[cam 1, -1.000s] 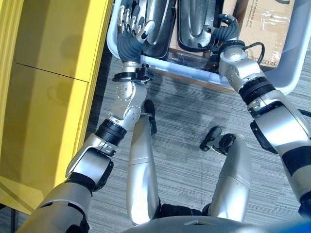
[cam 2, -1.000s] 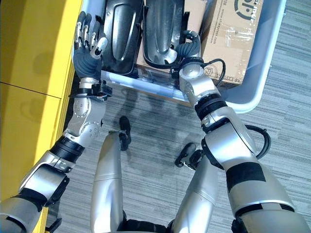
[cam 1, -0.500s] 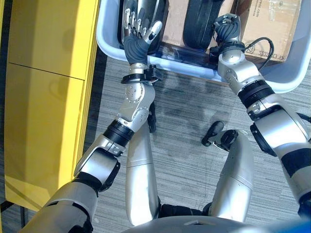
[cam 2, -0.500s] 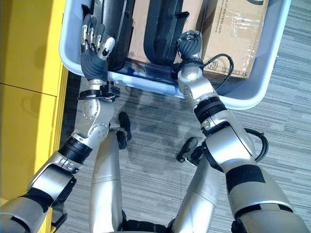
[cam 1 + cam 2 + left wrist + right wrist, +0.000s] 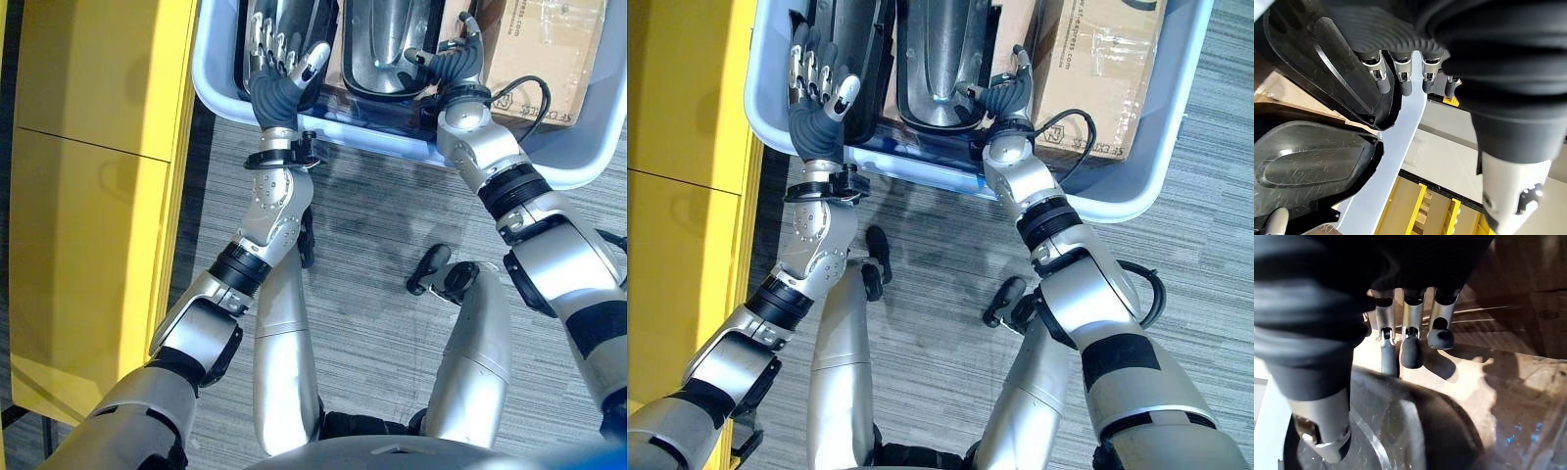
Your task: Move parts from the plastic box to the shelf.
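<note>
Parts, two long black moulded plastic shells, stand side by side in the pale blue-grey plastic box (image 5: 1156,147) at my twelve o'clock on the grey striped carpet floor (image 5: 372,255). Largest in my view is the yellow metal shelf (image 5: 88,196), running down my nine o'clock side with its edge just beside the box's corner. A brown cardboard carton (image 5: 1107,69) fills the box's one o'clock end, next to the shells. I see the left black shell (image 5: 847,49) leaning by the box's wall nearest the shelf, and the right black shell (image 5: 936,64) with its glossy hollow face toward me, between the first shell and the carton. My left hand (image 5: 279,69) is up over the box's near rim, fingers straight and spread, their tips above the left shell without curling round it. My right hand (image 5: 1004,93) sits at the right shell's lower edge, thumb on its hollow side and fingers spread loosely past its rim toward the carton, not clamped.
</note>
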